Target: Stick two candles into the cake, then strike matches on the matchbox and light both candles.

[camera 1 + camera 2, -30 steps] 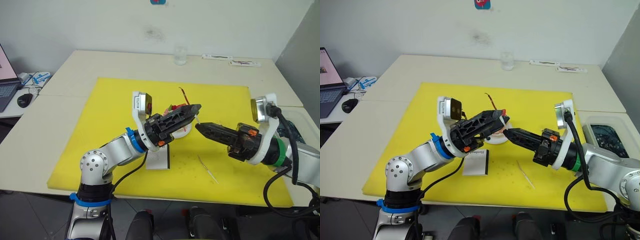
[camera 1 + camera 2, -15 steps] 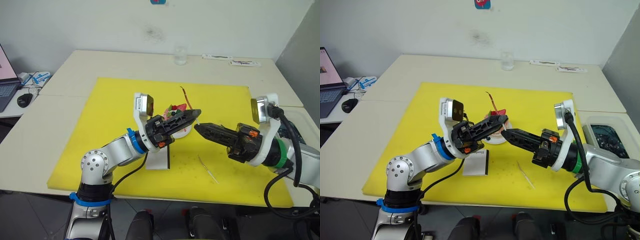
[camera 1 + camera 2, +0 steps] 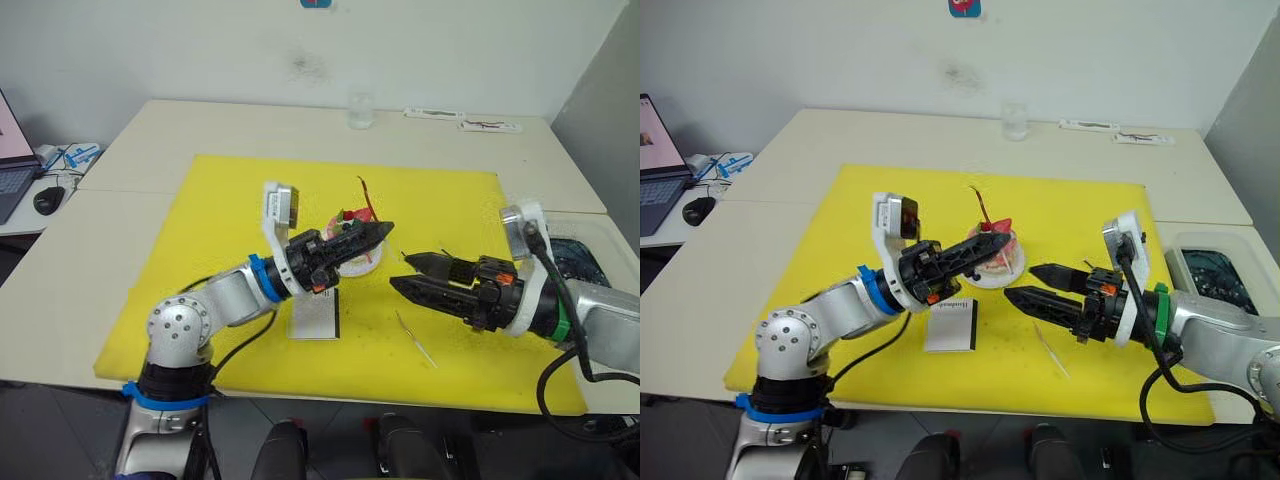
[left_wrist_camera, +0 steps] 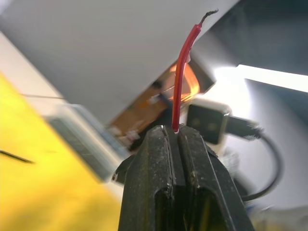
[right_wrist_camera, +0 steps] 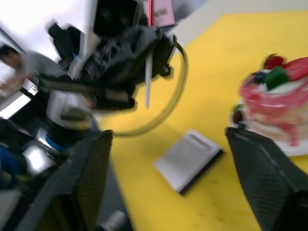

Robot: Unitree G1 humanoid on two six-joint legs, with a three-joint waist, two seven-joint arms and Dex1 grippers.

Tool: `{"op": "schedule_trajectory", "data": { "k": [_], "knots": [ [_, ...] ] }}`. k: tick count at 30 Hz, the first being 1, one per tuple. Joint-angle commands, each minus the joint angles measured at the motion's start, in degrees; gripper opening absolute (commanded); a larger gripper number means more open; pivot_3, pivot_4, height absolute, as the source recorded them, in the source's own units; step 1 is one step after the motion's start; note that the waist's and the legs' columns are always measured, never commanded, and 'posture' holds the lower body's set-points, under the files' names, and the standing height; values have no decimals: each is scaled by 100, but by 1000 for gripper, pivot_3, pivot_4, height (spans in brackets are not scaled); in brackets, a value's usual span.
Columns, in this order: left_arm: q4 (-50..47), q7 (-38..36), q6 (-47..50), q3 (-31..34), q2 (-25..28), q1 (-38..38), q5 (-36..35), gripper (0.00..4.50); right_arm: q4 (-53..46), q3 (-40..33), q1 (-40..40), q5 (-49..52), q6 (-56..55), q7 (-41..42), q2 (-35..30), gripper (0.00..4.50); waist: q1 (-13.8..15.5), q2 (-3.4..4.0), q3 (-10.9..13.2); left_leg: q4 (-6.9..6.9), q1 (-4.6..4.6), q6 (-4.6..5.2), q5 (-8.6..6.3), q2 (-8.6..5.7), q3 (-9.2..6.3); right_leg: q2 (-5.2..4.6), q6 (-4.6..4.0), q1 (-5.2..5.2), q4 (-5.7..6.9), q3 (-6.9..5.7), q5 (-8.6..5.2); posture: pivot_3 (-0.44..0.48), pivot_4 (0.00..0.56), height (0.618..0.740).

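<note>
Candle (image 3: 366,197) stands near upright, pinched by the left gripper (image 3: 378,231), its long axis running 12 to 6 high in front of the cake (image 3: 995,258), clear of it. At 3 o'clock the right gripper (image 3: 1028,283) hangs spread, empty.

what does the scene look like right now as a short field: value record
left end effector: shut on a candle, high in front of the cake
right end effector: open, empty, beside the cake
cake: on white plate on yellow mat
matchbox: flat on mat, near side of the cake
second candle: lying on mat, below right end effector
</note>
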Motion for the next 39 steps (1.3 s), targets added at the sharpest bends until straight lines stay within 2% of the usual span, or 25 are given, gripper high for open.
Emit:
{"op": "schedule_trajectory", "data": {
  "k": [1,4,6,12,16,30,39],
  "knots": [
    [-177,-698,-623,109,647,-257,1532,0,-334,-28,-210,-1275,-290,652,-215,4479,-8,1,-1,-2,1,0,0,0,1,0,0,0,-1,1,0,0,150,740],
    [158,-1382,-1350,-117,1101,-341,2904,0,-388,289,-455,-2133,-470,946,-125,4479,-10,3,0,-8,1,-1,-1,0,5,0,-4,-4,-5,1,-2,0,150,740],
    [462,-1727,-1686,-191,1157,-377,3431,0,-383,500,-639,-2542,-533,1052,4,4479,-4,2,0,-10,-1,-1,-1,0,5,-2,-5,-5,-8,0,-3,0,150,740],
    [1798,-2435,-2509,-465,695,-789,4581,0,-317,1050,-1097,-3564,-513,986,453,4479,25,2,1,-9,-18,-2,-1,1,3,-4,1,-10,-22,-4,0,0,150,740],
    [2210,-2760,-2763,-510,472,-865,4994,0,-396,1121,-1004,-3980,-476,1059,563,4479,14,3,1,-10,-37,-2,-1,2,2,-4,42,-16,-47,-4,24,0,150,740],
    [3411,-3079,-3345,-431,-357,-1093,5834,0,-702,1049,-716,-4410,-166,903,1021,4479,13,2,1,1,-57,-1,-1,3,-2,-4,53,-29,-48,-7,33,0,150,740],
    [3967,-3302,-3672,-386,-528,-1251,6136,0,-802,1005,-855,-4408,123,874,1174,4479,12,2,1,0,-56,-1,-1,3,-2,-4,53,-28,-47,-7,34,0,150,740]
  ]
}}
